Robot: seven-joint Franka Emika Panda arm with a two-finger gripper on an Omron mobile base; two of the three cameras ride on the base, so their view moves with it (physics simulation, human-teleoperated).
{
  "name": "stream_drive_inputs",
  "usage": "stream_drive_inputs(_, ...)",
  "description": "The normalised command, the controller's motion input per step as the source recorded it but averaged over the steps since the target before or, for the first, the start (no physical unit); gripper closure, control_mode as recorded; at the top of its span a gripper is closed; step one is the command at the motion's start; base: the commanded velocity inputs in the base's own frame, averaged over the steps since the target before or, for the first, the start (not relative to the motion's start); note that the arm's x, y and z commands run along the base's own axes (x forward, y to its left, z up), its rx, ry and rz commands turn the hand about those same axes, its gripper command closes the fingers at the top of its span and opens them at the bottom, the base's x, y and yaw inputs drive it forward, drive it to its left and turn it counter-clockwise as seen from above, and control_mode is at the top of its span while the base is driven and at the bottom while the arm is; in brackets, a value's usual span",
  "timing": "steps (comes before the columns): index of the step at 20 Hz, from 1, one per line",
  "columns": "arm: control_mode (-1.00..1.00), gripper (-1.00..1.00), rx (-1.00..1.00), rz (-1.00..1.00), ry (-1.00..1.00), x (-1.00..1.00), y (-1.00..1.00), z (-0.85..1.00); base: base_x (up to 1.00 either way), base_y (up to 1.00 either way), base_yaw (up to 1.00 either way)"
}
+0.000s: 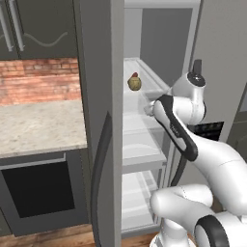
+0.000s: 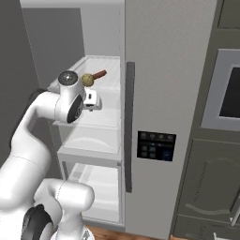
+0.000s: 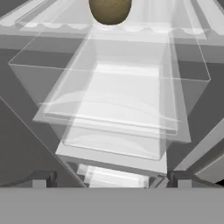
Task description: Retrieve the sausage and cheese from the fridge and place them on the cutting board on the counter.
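A: Nearest the hand camera: both dark fingertips (image 3: 43, 178), set far apart at the bottom corners of the hand view. Gripper (image 3: 111, 179) fully spread, nothing between the tips.

B: Noted. What lies past them?

A: Translucent drawer (image 3: 109, 109) of the fridge (image 2: 168, 93), seen from above. Beyond its far edge, the cheese (image 3: 110, 9) sits on the upper shelf (image 1: 144, 87), cut off by the top of the hand view.

B: Base cameras agree?

A: Yes. Left base view: cheese (image 1: 134, 83) on that shelf, inside the open fridge (image 1: 99, 120), with the sausage (image 1: 134, 75) showing as a small reddish bit just behind it. Right base view: sausage (image 2: 98, 74) lies on the shelf touching or just beside the cheese (image 2: 87, 79), pointing away to the right.

B: Hand position?

A: Hand is inside the fridge opening, below and short of the cheese, apart from it.

B: Surroundings?

A: Stone countertop (image 1: 38, 125) with a black oven front (image 1: 38, 188) left of the fridge door; brick wall (image 1: 38, 79) behind.
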Motion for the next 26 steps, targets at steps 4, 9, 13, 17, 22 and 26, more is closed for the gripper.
stream_drive_inputs(4, -1.0, -1.0, 0.0, 0.08, -0.18, 0.41, 0.0, 0.41, 0.0, 0.0, 0.0)
stream_drive_inputs(9, -1.0, -1.0, 0.0, 0.05, -0.06, 0.61, 0.21, 0.41, 0.0, 0.0, 0.0)
stream_drive_inputs(13, -1.0, -1.0, 0.0, 0.0, 0.0, 0.49, 0.24, 0.62, 0.0, 0.0, 0.0)
stream_drive_inputs(17, -1.0, -1.0, -0.02, 0.0, 0.0, 0.62, 0.42, 0.38, 0.0, 0.0, 0.0)
stream_drive_inputs(22, -1.0, -1.0, -0.02, 0.0, 0.0, 0.49, 0.02, 0.09, 0.0, 0.0, 0.0)
stream_drive_inputs(26, -1.0, -1.0, -0.03, 0.0, 0.0, 0.22, 0.0, -0.05, 0.0, 0.0, 0.0)
